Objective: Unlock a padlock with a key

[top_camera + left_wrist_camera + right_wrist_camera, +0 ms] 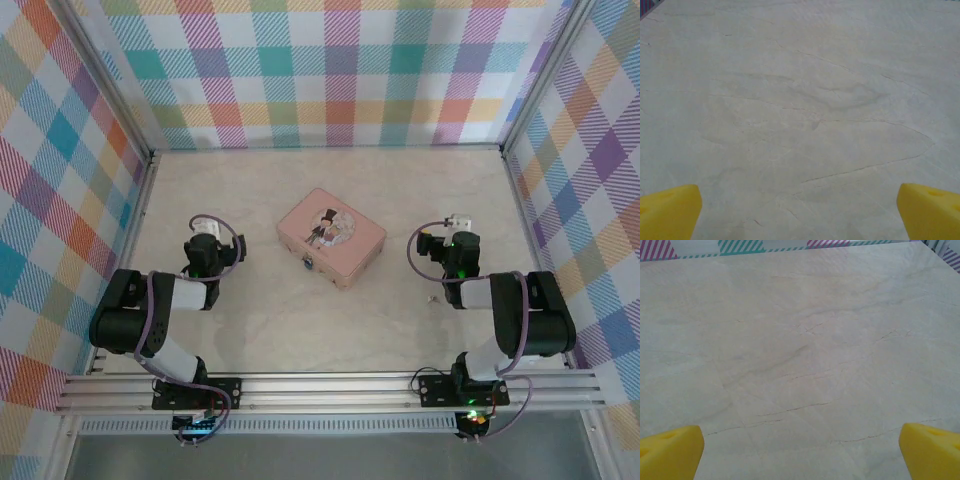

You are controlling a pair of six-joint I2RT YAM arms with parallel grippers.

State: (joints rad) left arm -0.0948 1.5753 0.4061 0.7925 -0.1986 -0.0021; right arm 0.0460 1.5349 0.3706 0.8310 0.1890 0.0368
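- Small dark-teal padlock (307,264): at near edge of pink rectangular tin (335,232).
- Tiny silvery metal key (434,297): on pale table (260,320), apart from tin.
- Jaws wide, empty: left gripper (800,212), right gripper (800,452).

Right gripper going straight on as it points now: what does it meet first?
The way looks free: ahead of the right gripper lies tabletop up to the plaid wall, though depth is unclear.

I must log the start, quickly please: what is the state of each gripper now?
Left gripper: open, holding nothing.
Right gripper: open, holding nothing.
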